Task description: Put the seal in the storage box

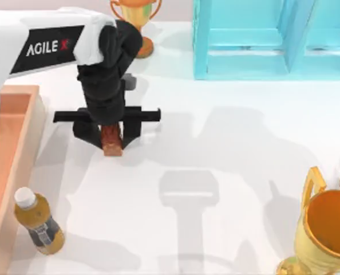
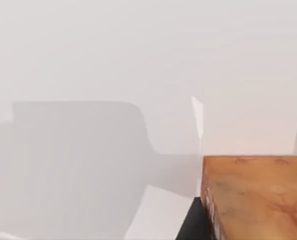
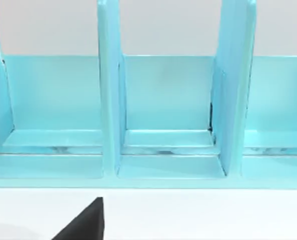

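Left tool [image 1: 112, 136] pointing straight down, fingers apparently clamped on seal [image 1: 112, 143], right of storage box [image 1: 10, 166].

Mottled, stone-like reddish-brown seal [image 1: 112, 142]. Pale wooden walls on box [image 1: 16, 166]. Matt white surface [image 1: 227, 149]. Glossy gold metal trophy [image 1: 324, 232]. Smooth painted blue cabinet [image 1: 256, 40]. Matt black gripper [image 1: 108, 133]. Glossy amber bottle [image 1: 38, 222].

The left arm [image 1: 44, 40] is white with a black panel lettered AGILEX; behind the jaws, its wrist and crossbar are black.
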### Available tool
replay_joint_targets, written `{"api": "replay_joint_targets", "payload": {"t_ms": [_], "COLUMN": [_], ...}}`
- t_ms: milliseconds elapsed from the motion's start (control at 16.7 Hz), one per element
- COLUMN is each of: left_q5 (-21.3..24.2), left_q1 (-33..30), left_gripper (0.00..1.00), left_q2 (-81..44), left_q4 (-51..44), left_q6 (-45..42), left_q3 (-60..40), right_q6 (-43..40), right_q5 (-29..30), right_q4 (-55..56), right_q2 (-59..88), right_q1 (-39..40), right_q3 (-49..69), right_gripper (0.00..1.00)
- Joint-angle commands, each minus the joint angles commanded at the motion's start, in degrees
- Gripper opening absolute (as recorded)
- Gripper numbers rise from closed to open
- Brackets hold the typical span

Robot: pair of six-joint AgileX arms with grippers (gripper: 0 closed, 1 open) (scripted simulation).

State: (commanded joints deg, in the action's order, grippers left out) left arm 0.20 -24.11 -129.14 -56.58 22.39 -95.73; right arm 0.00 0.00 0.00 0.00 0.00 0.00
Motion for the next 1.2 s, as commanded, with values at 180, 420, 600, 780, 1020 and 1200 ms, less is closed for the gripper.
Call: {"api": "replay_joint_targets", "payload": {"t_ms": [180, 420, 600, 780, 1020, 1200], "left_q5": [0.0, 0.0, 0.03, 0.03, 0.01, -0.01], "left_q1": [0.0, 0.0, 0.04, 0.14, -0.03, -0.09], "left_gripper": [0.0, 0.0, 0.0, 0.0, 0.0, 0.0], "left_q2": [0.0, 0.0, 0.28, 1.36, 2.96, 4.05], "left_q4": [0.0, 0.0, -0.97, -6.57, -17.35, -20.51], "left_q6": [0.0, 0.0, 0.02, 0.28, 0.24, 0.14], "left_q3": [0.0, 0.0, -0.99, -6.04, -13.65, -16.55], "right_q6": [0.0, 0.0, 0.0, 0.0, 0.0, 0.0], "right_q5": [0.0, 0.0, 0.0, 0.0, 0.0, 0.0], "right_q4": [0.0, 0.0, 0.0, 0.0, 0.0, 0.0], "right_q2": [0.0, 0.0, 0.0, 0.0, 0.0, 0.0], "right_q1": [0.0, 0.0, 0.0, 0.0, 0.0, 0.0], "right_q3": [0.0, 0.0, 0.0, 0.0, 0.0, 0.0], "right_gripper": [1.0, 1.0, 1.0, 1.0, 1.0, 1.0]}}
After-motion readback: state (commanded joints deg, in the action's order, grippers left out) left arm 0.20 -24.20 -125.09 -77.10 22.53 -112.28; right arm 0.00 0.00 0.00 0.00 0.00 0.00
